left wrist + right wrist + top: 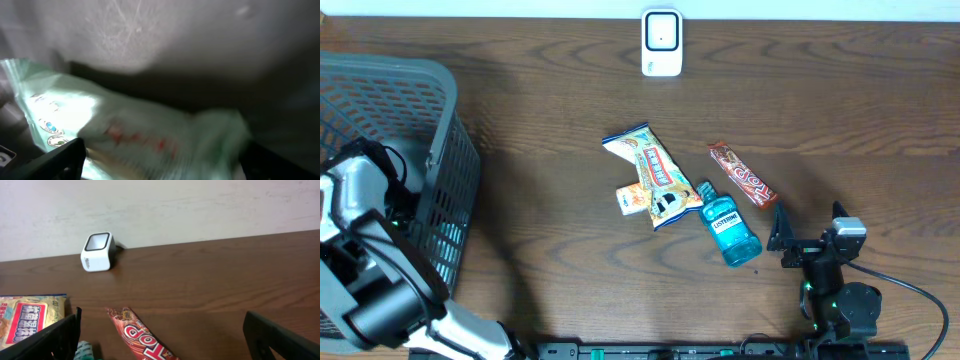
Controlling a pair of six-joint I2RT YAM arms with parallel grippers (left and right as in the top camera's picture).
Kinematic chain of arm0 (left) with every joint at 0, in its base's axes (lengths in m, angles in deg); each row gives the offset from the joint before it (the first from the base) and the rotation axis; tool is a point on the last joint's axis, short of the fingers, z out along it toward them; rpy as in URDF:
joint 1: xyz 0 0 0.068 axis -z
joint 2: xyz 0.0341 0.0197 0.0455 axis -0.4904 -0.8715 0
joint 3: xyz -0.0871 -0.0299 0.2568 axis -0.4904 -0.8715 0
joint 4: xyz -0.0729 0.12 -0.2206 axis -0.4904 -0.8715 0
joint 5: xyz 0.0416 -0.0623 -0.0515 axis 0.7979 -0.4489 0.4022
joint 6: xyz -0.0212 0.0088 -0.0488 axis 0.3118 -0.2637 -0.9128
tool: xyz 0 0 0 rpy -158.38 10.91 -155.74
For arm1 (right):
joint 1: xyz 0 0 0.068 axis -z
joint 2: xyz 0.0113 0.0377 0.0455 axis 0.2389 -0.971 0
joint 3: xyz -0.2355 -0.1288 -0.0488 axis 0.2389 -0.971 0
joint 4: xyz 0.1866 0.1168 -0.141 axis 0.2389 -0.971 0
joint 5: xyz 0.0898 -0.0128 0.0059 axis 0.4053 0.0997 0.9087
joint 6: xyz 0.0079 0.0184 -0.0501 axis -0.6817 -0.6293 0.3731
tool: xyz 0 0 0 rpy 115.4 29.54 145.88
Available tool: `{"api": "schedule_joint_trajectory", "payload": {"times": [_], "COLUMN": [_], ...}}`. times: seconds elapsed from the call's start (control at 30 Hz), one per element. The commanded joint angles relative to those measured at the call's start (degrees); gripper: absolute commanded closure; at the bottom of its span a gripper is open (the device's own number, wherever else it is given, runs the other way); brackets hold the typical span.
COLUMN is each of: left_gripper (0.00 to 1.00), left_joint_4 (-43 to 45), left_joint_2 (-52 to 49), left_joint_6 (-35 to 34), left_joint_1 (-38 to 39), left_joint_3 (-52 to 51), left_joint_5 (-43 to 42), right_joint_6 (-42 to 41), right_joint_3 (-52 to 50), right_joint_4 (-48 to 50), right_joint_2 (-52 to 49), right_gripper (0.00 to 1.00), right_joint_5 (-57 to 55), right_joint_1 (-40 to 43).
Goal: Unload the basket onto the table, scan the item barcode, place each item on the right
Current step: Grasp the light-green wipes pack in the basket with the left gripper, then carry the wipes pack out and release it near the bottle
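The white barcode scanner (661, 42) (97, 252) stands at the table's far edge. Loose items lie mid-table: a snack bag (650, 172) (30, 317), a small box (632, 199), a blue Listerine bottle (728, 225) and a red candy bar (742, 174) (145, 340). My right gripper (807, 225) (167, 342) is open and holds nothing; it hovers well above the table, just right of the bottle, and points toward the scanner. My left gripper (162, 165) is down inside the basket, open. A blurred pale green packet (135, 130) lies between and ahead of its fingers; whether they touch it I cannot tell.
A grey mesh basket (445, 160) fills the left side of the table, with the left arm (360, 195) reaching into it. The right arm's base (850, 305) sits at the near edge, its cable trailing right.
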Motion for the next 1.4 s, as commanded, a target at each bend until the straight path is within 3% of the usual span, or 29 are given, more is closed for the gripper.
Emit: {"api": "schedule_joint_trajectory", "payload": {"times": [0.0, 0.07, 0.13, 0.23, 0.3, 0.5, 0.8, 0.97, 1.17, 1.37], "left_gripper": [0.02, 0.05, 0.22, 0.73, 0.91, 0.92, 0.93, 0.93, 0.93, 0.93], "left_joint_4": [-1.09, -1.49, -1.7, -2.19, -2.82, -7.37, -15.19, -14.21, -10.23, -7.67], "left_joint_2": [-3.37, -4.83, -5.18, -4.31, -3.43, 0.7, 11.06, 24.24, 35.36, 40.35], "left_joint_6": [1.18, 1.18, 1.2, 1.18, 1.2, 2.14, 2.89, 2.86, 2.67, 2.67], "left_joint_1": [-0.13, -0.13, -0.13, -0.2, -0.2, -0.2, -0.17, 0.81, 9.86, 25.57], "left_joint_3": [-0.57, -0.57, -0.57, -0.24, 0.74, 8.0, 26.84, 31.8, 31.78, 31.76], "left_joint_5": [0.87, 0.85, 0.85, 0.79, 0.59, 0.39, 0.11, -8.13, -9.38, -5.64], "right_joint_6": [-0.37, -0.37, -0.37, -0.37, -0.37, -0.37, -0.37, -0.37, -0.37, -0.37], "right_joint_3": [-0.15, -0.15, -0.15, -0.15, -0.15, -0.15, -0.15, -0.15, -0.15, -0.15], "right_joint_4": [-0.11, -0.11, -0.11, -0.11, -0.11, -0.11, -0.11, -0.11, -0.11, -0.11], "right_joint_2": [0.24, 0.24, 0.24, 0.24, 0.24, 0.24, 0.24, 0.24, 0.24, 0.24], "right_gripper": [0.01, 0.01, 0.01, 0.01, 0.01, 0.01, 0.01, 0.01, 0.01, 0.01], "right_joint_5": [-0.26, -0.26, -0.26, -0.26, -0.26, -0.26, -0.26, -0.26, -0.26, -0.26], "right_joint_1": [0.07, 0.07, 0.07, 0.07, 0.07, 0.07, 0.07, 0.07, 0.07, 0.07]}}
